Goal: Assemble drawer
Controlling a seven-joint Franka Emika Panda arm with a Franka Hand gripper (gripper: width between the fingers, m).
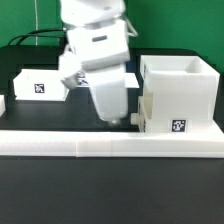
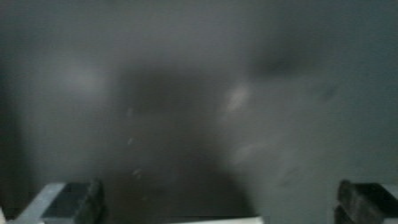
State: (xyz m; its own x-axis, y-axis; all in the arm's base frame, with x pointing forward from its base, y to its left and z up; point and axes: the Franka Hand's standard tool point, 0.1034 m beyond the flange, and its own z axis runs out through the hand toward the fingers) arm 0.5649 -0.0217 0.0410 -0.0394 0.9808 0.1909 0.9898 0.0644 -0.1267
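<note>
The large hollow white shell [image 1: 178, 92] stands at the exterior view's right, with a tag low on its front. A low white part [image 1: 147, 112] juts from its left side; I cannot tell if it is a separate box. A flat white box [image 1: 38, 84] with a tag lies at the left. My gripper [image 1: 120, 118] hangs low over the dark table, just left of the shell. In the blurred wrist view its fingers [image 2: 64, 204] stand wide apart with only dark table between them. The gripper [image 2: 217, 205] is open and empty.
The long low white border rail [image 1: 100, 146] runs across the front of the table, with the shell close behind it at the right. A small white piece [image 1: 3, 103] shows at the left edge. Cables lie at the back left.
</note>
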